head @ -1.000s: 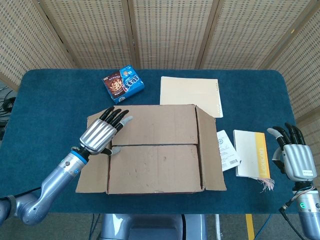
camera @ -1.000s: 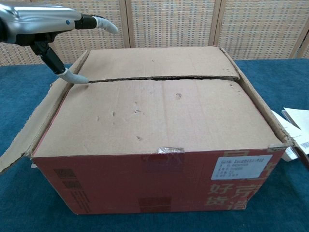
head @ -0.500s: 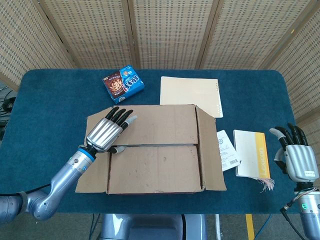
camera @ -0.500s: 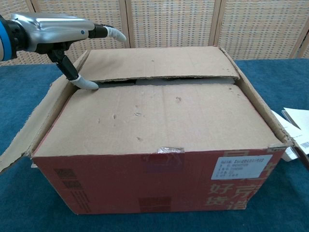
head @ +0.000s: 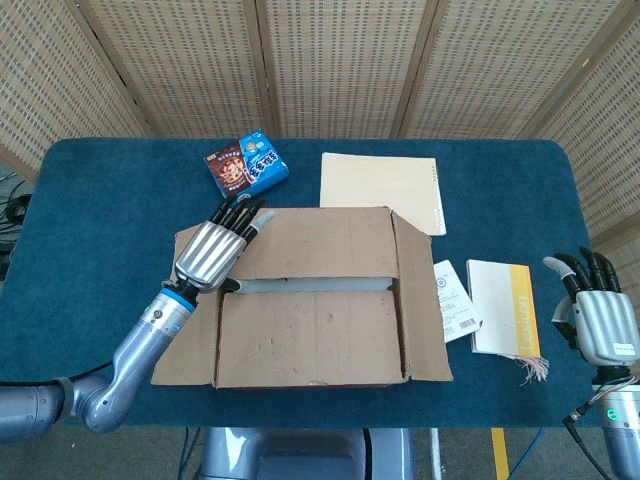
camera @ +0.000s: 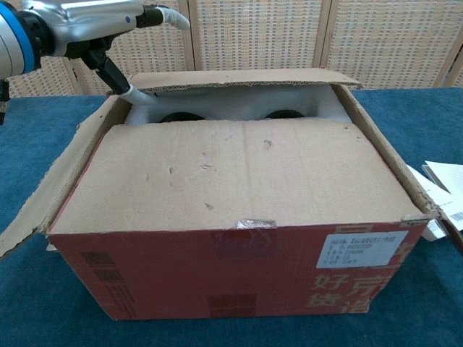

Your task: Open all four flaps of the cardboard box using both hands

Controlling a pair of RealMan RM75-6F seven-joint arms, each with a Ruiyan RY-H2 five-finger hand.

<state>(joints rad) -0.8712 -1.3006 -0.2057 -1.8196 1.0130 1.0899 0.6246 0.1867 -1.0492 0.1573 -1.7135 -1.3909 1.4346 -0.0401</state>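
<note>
On the blue table [head: 90, 220], my left hand [head: 212, 252] lifts the far flap [camera: 239, 78] of the box [camera: 239, 289] at its left corner; I'd swing it back steadily, while my right hand [head: 597, 318] waits empty, fingers loosely apart.

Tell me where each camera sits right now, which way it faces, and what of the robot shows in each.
Head view: high above the near table edge, looking down on the cardboard box; shows left hand, its forearm, and right hand.
Chest view: in front of the box, above its top, facing the screen; shows only the left hand lifting the far flap.
Shared: box, left hand, far flap.
</note>
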